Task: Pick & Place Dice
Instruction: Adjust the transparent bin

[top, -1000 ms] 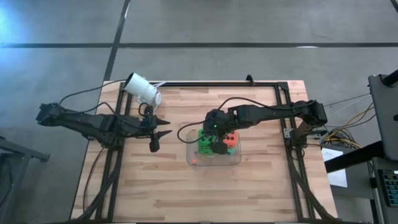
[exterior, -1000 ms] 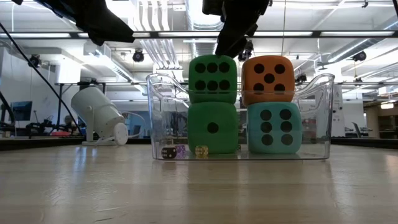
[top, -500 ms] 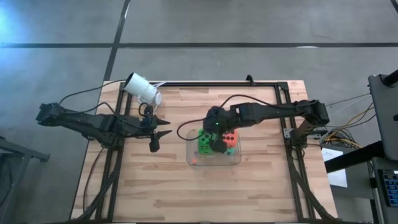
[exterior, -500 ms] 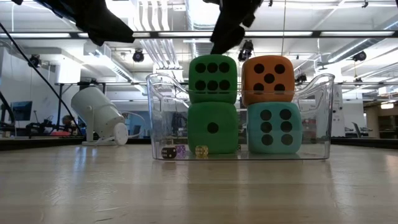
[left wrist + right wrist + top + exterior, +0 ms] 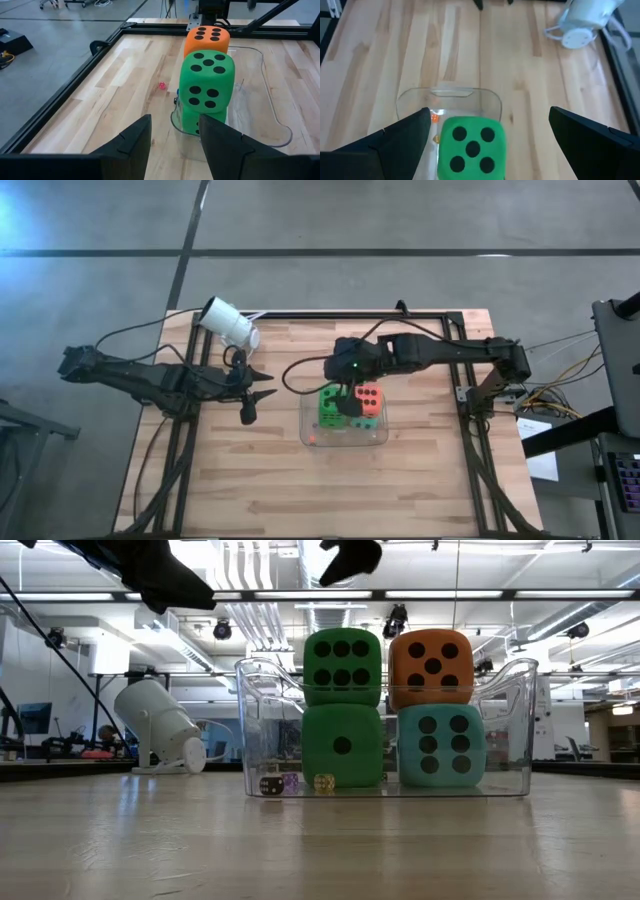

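Four dice stand stacked in a clear bin point(image 5: 262, 720). A green die point(image 5: 342, 665) rests on the second green die point(image 5: 342, 745). An orange die point(image 5: 431, 665) rests on the teal die point(image 5: 440, 745). My right gripper point(image 5: 490, 114) hangs open high above the top green die point(image 5: 471, 148), touching nothing; the low view shows it point(image 5: 350, 555) well clear of the stack. My left gripper point(image 5: 265, 383) waits open to the left of the bin, level with the dice point(image 5: 207, 80).
Several tiny dice point(image 5: 290, 782) lie on the bin floor beside the green stack. Another tiny red one point(image 5: 162, 85) lies on the wood outside it. A white cylindrical camera point(image 5: 230, 323) lies at the far left corner. A black frame point(image 5: 455, 330) edges the table.
My right gripper has risen from just above the top green die and drawn back a little toward the far edge. The four dice have stayed stacked in the bin.
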